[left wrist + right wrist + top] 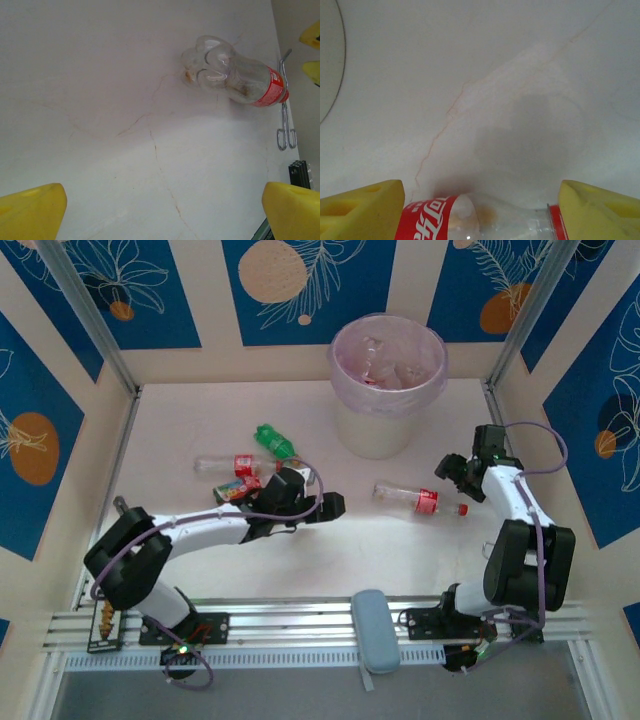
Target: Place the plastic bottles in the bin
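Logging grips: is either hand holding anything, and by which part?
Nothing. Left hand and right hand are open; the bottle by the right hand lies loose.

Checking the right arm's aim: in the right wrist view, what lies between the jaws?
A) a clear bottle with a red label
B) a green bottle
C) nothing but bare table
A: a clear bottle with a red label lies crosswise between the right gripper's open yellow jaws.

Operator: Which colours mark the items on your desk [180, 420]?
Manual: Desk white. Bin [372, 436] white, liner [343, 368] pink-lilac. One green bottle [275, 441]; two clear bottles [410, 497] with red labels.
Operator: And your left hand [162, 215]?
Manual: Fingers [32, 212] yellow.
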Controlling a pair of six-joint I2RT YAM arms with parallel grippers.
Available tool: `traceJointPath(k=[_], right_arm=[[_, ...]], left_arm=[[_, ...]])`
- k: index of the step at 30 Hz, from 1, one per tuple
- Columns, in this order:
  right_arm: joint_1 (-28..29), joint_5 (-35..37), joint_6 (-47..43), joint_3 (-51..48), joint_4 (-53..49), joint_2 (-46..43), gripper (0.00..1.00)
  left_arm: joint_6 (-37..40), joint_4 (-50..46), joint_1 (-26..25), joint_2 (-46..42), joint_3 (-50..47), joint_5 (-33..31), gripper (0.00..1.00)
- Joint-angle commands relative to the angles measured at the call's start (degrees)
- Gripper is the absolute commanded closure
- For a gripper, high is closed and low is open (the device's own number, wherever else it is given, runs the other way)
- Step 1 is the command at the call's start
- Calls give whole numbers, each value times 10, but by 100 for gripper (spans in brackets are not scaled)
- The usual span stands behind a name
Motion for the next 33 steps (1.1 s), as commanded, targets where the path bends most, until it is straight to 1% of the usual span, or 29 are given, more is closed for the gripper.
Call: traceJointPath(k=[1,3,9,14,20,24,28,30,33], right_arm=[[3,-31,-2,-6,25,24,19],[11,-40,-4,-7,25,31,20],[57,-32,-1,-20,9,36,21],[96,-27,24,-33,-15,23,22],[146,-43,61,-47,-40,-1,21],[193,-64,101,-56,-52,-28,21],[234,-127,142,-72,-47,-53,21],[239,-155,148,-78,-48,-68,21],[220,-131,123,-66,-90,-97,21]], left_arm=[[-19,37,-7,12,-1,5,0],[-24,52,-7,19,-2,14,0],[-47,92,-7,42,-16,27,0],[-55,106,-8,52,-15,34,0],[-64,122,-9,60,-21,34,0],[-75,142,-10,68,-25,35,0],[-88,162,-10,78,-26,42,0],[-95,173,-10,84,-26,46,0],[-106,191,-12,97,-24,51,0]])
